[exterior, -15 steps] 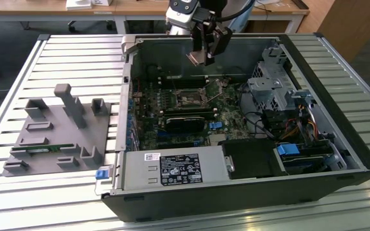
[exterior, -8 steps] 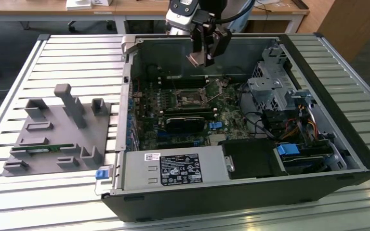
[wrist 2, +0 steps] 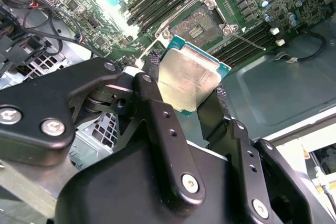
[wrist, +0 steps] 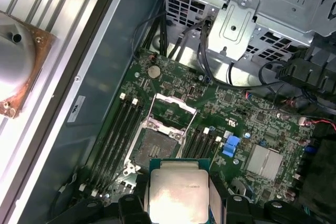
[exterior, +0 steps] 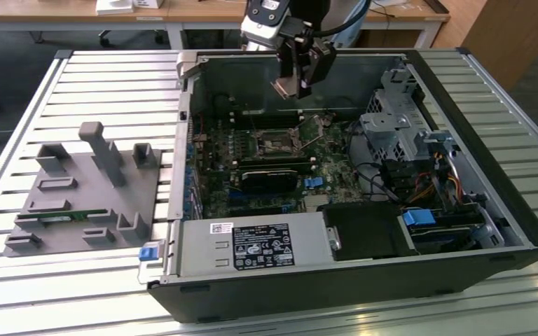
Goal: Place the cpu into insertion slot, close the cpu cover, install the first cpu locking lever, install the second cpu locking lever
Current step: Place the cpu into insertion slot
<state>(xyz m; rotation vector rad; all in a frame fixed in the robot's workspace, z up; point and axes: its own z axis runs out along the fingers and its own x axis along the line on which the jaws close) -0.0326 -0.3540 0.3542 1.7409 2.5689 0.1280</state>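
My gripper (exterior: 294, 85) hangs inside the open computer case, above the motherboard (exterior: 250, 189), shut on the cpu (wrist 2: 189, 74). The cpu is a flat square chip with a dull silvery face and green edge, pinched at two opposite sides by the black fingers (wrist 2: 153, 62). The first wrist view has the cpu (wrist: 178, 190) just short of the insertion slot (wrist: 155, 148), with air between them. The slot is bare, its dark pin field showing (wrist 2: 201, 24). The cpu cover (wrist: 173, 109) stands swung up at the socket's drive cage side. A thin locking lever (wrist 2: 247, 40) sticks out beside the socket.
Memory slots (wrist: 118, 129) flank the socket. A black card (exterior: 269, 178) lies nearer the case front, a metal drive cage (exterior: 395, 133) with cables to the exterior view's right, a power supply (exterior: 250, 245) in front. A grey fixture tray (exterior: 82, 196) sits on the slatted table.
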